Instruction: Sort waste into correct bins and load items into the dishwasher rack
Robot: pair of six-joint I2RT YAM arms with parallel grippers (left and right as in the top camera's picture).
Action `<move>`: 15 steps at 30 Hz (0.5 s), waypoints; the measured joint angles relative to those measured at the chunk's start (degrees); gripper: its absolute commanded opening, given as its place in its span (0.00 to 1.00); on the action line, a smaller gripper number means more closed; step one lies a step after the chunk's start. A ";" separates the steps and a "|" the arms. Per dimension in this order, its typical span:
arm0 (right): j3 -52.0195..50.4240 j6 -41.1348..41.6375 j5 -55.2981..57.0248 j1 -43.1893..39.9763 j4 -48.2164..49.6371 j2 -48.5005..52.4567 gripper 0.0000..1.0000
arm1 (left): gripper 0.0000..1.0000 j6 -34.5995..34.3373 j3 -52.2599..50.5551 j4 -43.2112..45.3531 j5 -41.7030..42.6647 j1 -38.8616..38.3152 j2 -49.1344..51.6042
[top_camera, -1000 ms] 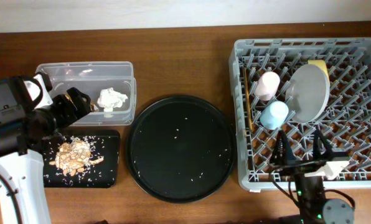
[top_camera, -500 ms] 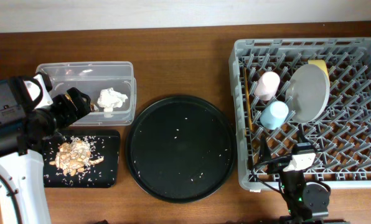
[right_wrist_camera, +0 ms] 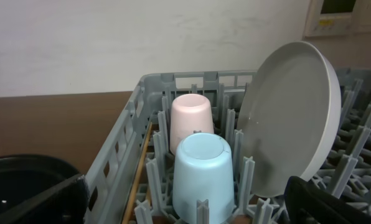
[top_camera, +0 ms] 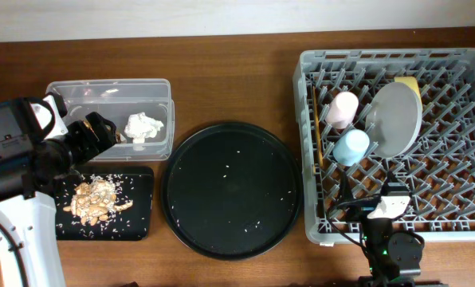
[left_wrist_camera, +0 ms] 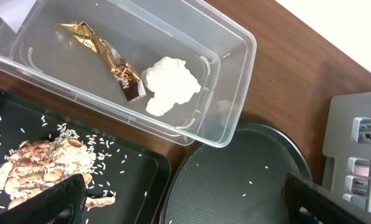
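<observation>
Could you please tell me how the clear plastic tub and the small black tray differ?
The clear tub is see-through and deep-walled; the black tray is opaque and shallow. The tub holds a gold wrapper and white tissue; the tray holds food scraps with rice grains. Both are rectangular and sit side by side left of the round tray.
</observation>
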 measured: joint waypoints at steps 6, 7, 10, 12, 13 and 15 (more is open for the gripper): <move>0.00 0.98 0.85 1.84 0.07 0.00 0.98 | 0.99 0.00 0.00 -0.02 0.00 0.00 0.00; 0.00 0.98 0.87 1.84 0.07 0.00 0.98 | 0.99 0.00 0.00 0.00 0.00 0.00 0.00; 0.00 1.11 0.87 1.84 0.07 0.00 0.98 | 0.99 0.00 0.00 -0.02 0.00 0.00 0.00; 0.00 1.14 0.85 1.84 0.07 0.00 0.98 | 0.99 0.00 0.00 0.00 0.00 0.00 0.00; 0.00 1.14 0.87 1.84 0.07 0.00 0.98 | 0.99 0.00 0.00 0.00 0.00 0.00 0.00; 0.00 1.14 0.87 1.84 0.07 0.00 0.98 | 0.99 0.00 0.00 0.00 0.00 0.00 0.00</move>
